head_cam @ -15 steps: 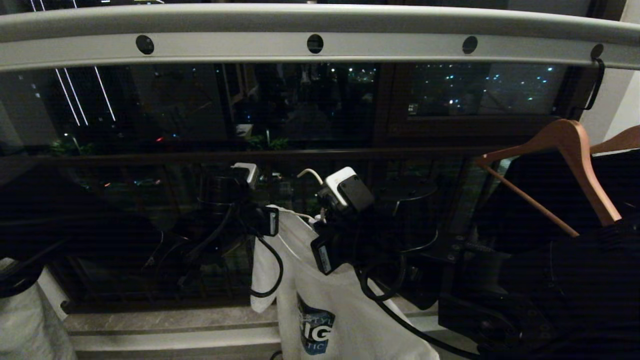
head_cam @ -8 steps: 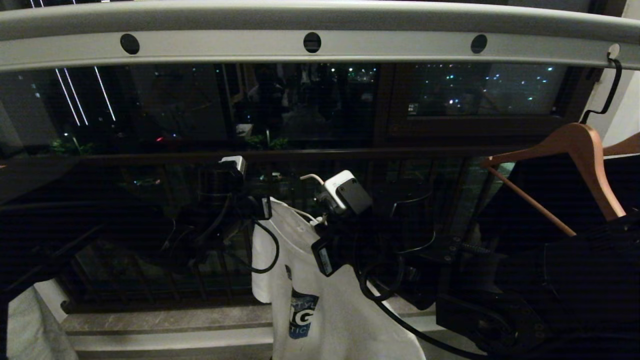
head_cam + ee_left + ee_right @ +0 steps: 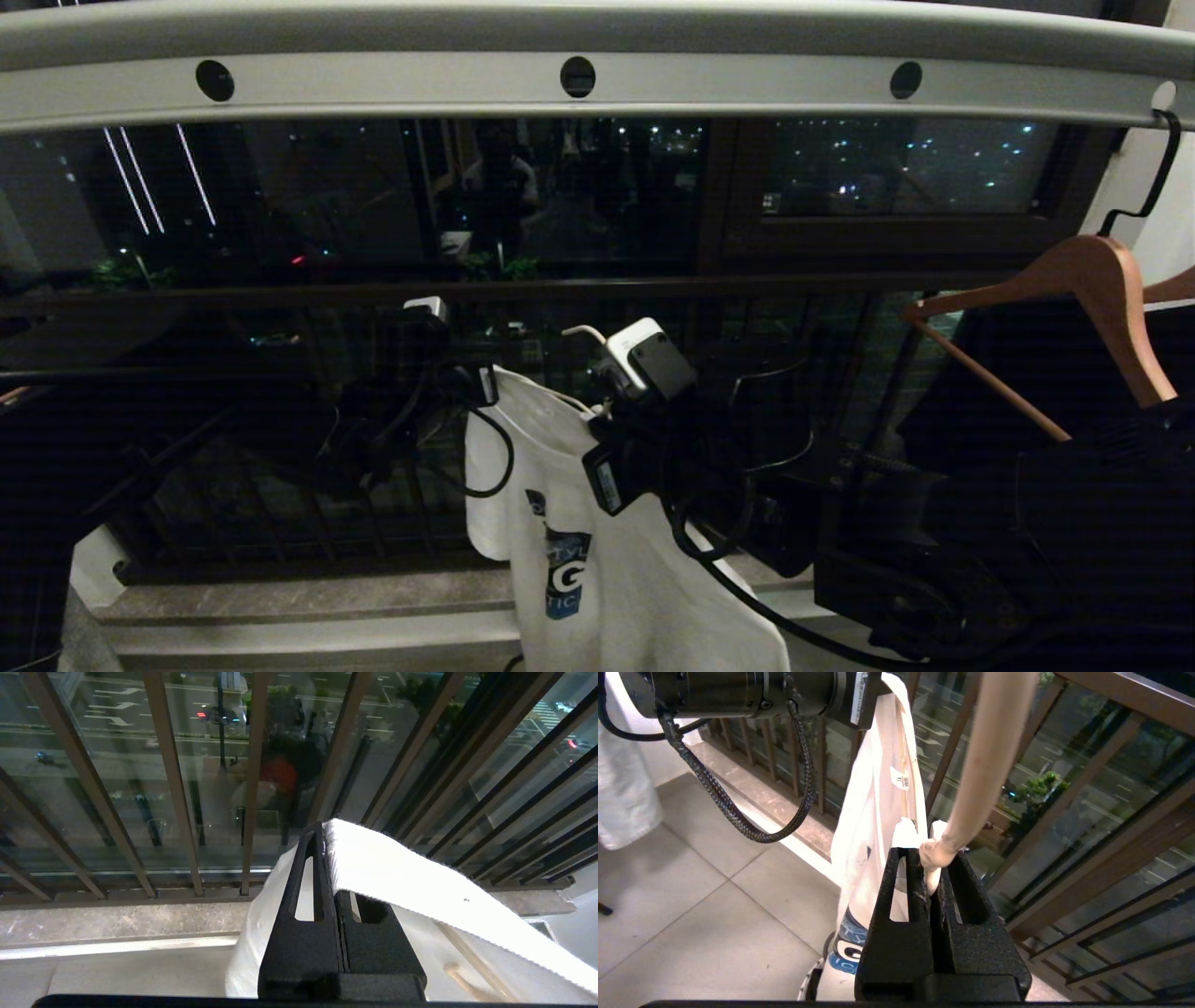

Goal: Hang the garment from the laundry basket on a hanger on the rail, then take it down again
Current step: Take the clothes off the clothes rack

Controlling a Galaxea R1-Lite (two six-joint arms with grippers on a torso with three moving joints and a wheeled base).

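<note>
While the T-shirt (image 3: 597,569) is clenched by the left gripper (image 3: 322,840) and its hanger (image 3: 980,760) by the right gripper (image 3: 930,858), pulling the T-shirt leftward is needed.

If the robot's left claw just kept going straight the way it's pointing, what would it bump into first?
Probably the dark balcony railing bars with glass behind them: the left gripper, shut on the T-shirt, points at them, though depth is hard to judge.

Left gripper (image 3: 485,385) and T-shirt's (image 3: 597,560) gripped shoulder, now slightly leftward.
</note>
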